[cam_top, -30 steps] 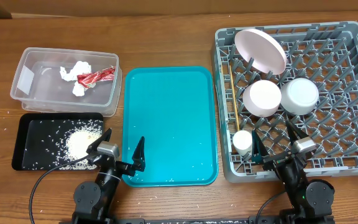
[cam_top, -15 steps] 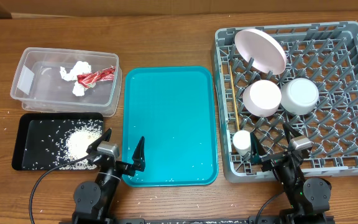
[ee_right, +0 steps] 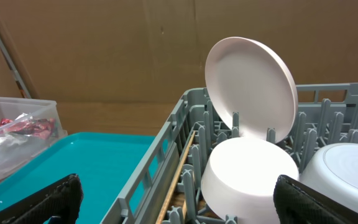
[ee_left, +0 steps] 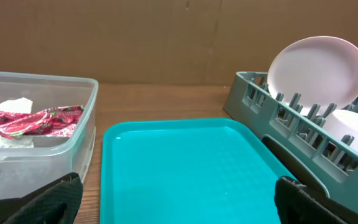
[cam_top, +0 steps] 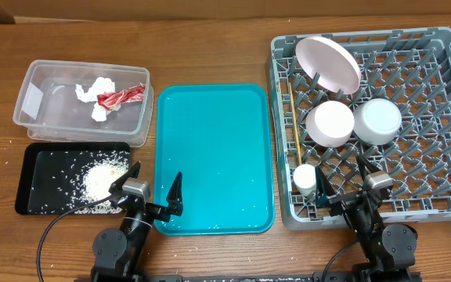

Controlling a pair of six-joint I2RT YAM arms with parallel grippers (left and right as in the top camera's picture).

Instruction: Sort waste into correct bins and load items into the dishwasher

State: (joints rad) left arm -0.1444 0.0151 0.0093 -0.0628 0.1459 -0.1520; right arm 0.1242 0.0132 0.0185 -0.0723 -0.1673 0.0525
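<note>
The clear tub [cam_top: 34, 98] holds the red wrapper [cam_top: 121, 95] and the white tissue [cam_top: 92, 90]; both also show in the left wrist view [ee_left: 36, 119]. The black tray [cam_top: 34, 168] holds a heap of rice [cam_top: 104, 182]. The grey dish rack [cam_top: 445, 157] holds a large plate [cam_top: 327, 63] on edge, an upturned bowl [cam_top: 331, 123], a second white dish [cam_top: 378, 119], a small cup [cam_top: 305, 178] and chopsticks [cam_top: 297, 141]. My left gripper [cam_top: 149, 193] is open and empty at the teal tray's near edge. My right gripper [cam_top: 349, 186] is open and empty at the rack's near edge.
The teal tray [cam_top: 214, 157] lies between the bins and the rack, with a few rice grains near its front edge. Stray grains lie in the black tray around the heap of rice. A cardboard wall stands behind the table.
</note>
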